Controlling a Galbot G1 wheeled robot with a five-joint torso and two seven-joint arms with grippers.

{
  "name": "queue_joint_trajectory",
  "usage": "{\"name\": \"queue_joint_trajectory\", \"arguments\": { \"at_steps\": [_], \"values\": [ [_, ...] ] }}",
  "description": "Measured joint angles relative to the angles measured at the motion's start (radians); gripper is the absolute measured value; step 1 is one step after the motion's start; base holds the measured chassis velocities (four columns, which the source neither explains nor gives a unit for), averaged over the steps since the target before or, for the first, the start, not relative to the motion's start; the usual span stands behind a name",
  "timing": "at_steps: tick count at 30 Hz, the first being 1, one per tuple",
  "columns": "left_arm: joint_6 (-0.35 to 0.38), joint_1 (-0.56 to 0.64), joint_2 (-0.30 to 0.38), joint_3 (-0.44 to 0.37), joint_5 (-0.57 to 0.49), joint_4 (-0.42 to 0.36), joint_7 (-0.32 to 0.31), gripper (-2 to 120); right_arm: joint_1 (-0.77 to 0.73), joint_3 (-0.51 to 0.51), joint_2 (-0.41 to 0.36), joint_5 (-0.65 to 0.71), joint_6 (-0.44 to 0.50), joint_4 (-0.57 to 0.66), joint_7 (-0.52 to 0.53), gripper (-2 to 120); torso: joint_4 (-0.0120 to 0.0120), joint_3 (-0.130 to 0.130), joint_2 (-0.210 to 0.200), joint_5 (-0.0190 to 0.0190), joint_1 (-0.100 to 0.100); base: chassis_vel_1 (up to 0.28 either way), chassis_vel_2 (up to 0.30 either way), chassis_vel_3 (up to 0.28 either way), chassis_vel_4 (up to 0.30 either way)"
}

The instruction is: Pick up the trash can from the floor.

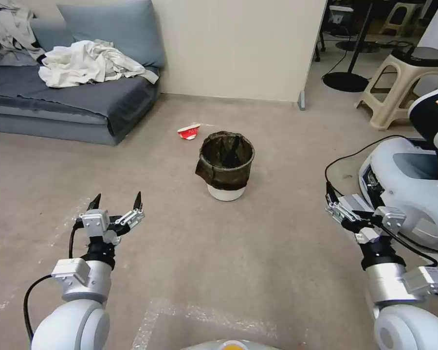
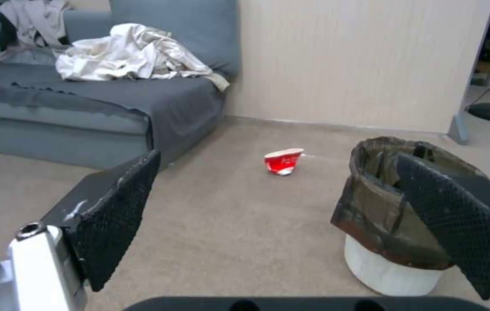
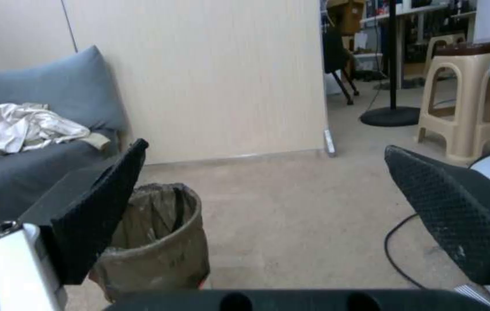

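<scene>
Left gripper [image 1: 117, 203] spread wide, holding nothing, high over floor [image 1: 258, 253], well short of trash can [image 1: 226, 165]. Right gripper [image 1: 332, 201] likewise parted in right wrist view, out to right, near cable. Trash can upright mid-floor, bag folded over rim; paper cup [image 1: 189, 131] just behind. Approach stage judged; wide opening suits rim grasp.

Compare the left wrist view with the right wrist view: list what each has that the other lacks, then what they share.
Left wrist view alone: the red-and-white paper cup lying on the floor, and the trash can's white base. Right wrist view alone: beige stools, a black cable. Shared: the trash can with its dark bag, grey sofa, crumpled pale cloth, beige wall, and an open end effector framing each scene.
</scene>
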Motion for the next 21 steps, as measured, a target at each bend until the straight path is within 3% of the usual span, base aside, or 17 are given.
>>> {"name": "queue_joint_trajectory", "arguments": {
  "at_steps": [8, 21],
  "values": [
    [-0.013, -0.003, 0.001, 0.001, -0.001, 0.006, 0.000, 100, 0.001, 0.000, 0.001, 0.000, 0.000, 0.000, -0.001, 100, -0.0001, 0.000, 0.000, 0.0001, 0.000, -0.064, 0.060, 0.071, -0.067],
    [-0.020, -0.007, -0.001, 0.004, -0.002, 0.017, 0.003, 100, -0.001, -0.001, -0.001, 0.000, -0.002, -0.003, -0.003, 100, -0.0001, 0.000, 0.000, -0.0002, 0.000, -0.183, 0.182, 0.180, -0.180]
  ]
}}
